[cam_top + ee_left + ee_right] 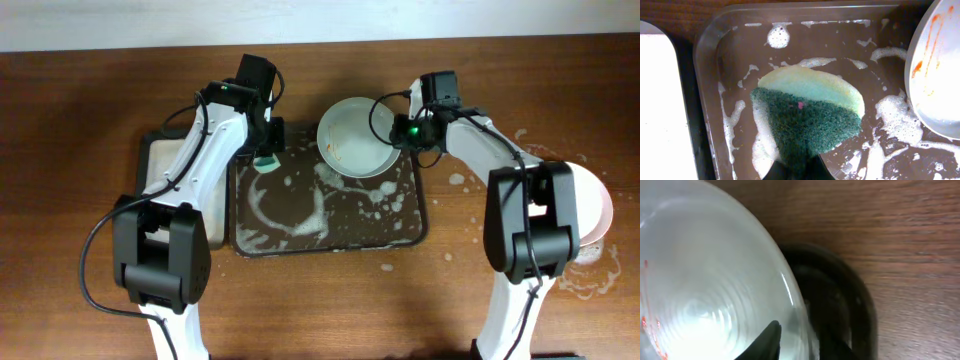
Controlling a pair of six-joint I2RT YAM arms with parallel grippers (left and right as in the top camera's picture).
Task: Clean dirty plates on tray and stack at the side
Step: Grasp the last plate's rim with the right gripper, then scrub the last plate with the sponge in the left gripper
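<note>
The dark brown tray [405, 225] lies mid-table, streaked with white suds. A pale blue-green plate [355, 135] with orange smears is tilted over the tray's far right corner. My right gripper [403, 133] is closing on its right rim. In the right wrist view the fingers [797, 340] are at the plate's edge [705, 280]. My left gripper [266, 150] is shut on a green and yellow sponge [805, 110], held over the tray's far left corner [715, 55]. The plate's smeared rim [935, 65] shows at the right of the left wrist view. A white plate [590, 205] lies on the table at the far right.
A smaller black tray with pale lining [160, 165] sits against the brown tray's left side. Suds and water spots [585, 275] dot the wooden table around the white plate. The tray's dark corner [845, 305] lies under the tilted plate.
</note>
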